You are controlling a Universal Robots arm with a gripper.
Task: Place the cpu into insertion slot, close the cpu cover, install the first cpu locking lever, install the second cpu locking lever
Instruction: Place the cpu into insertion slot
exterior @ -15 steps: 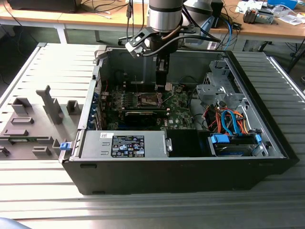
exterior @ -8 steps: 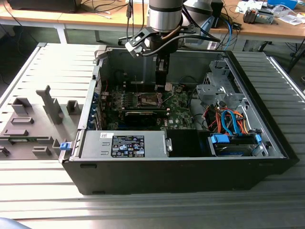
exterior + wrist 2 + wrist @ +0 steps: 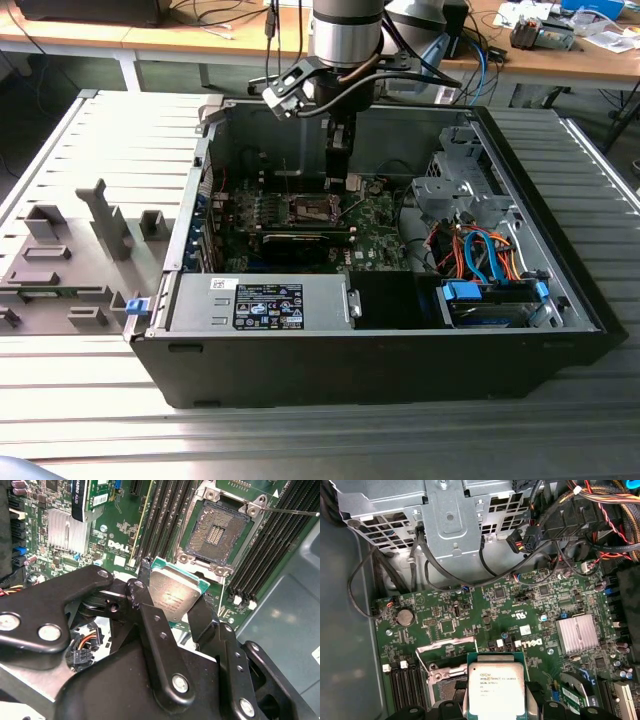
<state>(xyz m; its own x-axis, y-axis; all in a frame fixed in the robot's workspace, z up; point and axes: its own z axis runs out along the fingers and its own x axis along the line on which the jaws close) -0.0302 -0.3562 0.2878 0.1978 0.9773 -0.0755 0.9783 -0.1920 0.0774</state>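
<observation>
My gripper is shut on the cpu, a flat square chip with a dull silver top, gripped by two opposite edges. In the first wrist view the cpu hangs over the green board, just beside the insertion slot. In the second wrist view the insertion slot lies open with its dark pin field bare, a short way past the chip. The cpu cover is a thin silver frame, tilted up at the slot's edge. A thin locking lever sticks out from one corner. In the exterior view my gripper is inside the case above the insertion slot.
Black memory slots flank the socket. A finned silver heat sink and a metal drive cage with cables stand nearby. A power supply lines the case's front wall. Grey fixtures sit on the table at the exterior view's left.
</observation>
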